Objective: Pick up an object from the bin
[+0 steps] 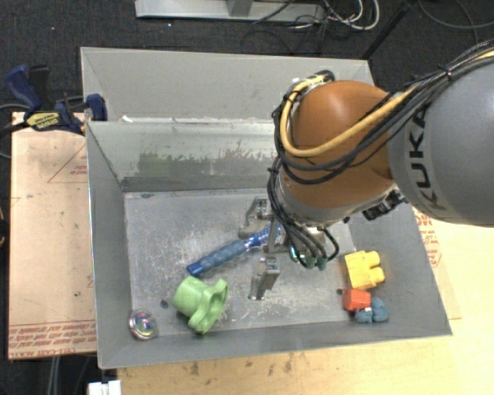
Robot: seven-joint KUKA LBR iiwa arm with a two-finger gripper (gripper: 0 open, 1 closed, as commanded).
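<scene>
Fingers (pixel 264 280): two, mine, standing apart and clamped on nothing. One sits toward the bin's back wall, the other toward its front edge.

Gripper (pixel 261 248): low over the middle of the grey bin (pixel 165 220), beneath my orange wrist cover (pixel 337 130).

Item in the gap: blue rod (pixel 222 255), slim and stick-shaped, lying flat on the bin floor. Its right end lies between my fingers, and the rest runs away to the left. The long axis goes from lower left up to the right, so it crosses the line between my fingers rather than lying along it. Whether either finger touches it, I cannot tell.

Judgement: I am placed to close on the rod near its end, not at its middle. Gripped that far out, the free length may well droop or swing on the lift.

Other stock, none of it between my fingers:
- green moulded piece (pixel 202 303), just below the rod's left end, seemingly apart from it.
- small round shiny thing (pixel 142 325), front left corner.
- yellow block (pixel 362 268), to the right of my gripper.
- orange-red block (pixel 356 299), just below the yellow one.
- pale blue piece (pixel 374 313), against the orange-red block.
</scene>
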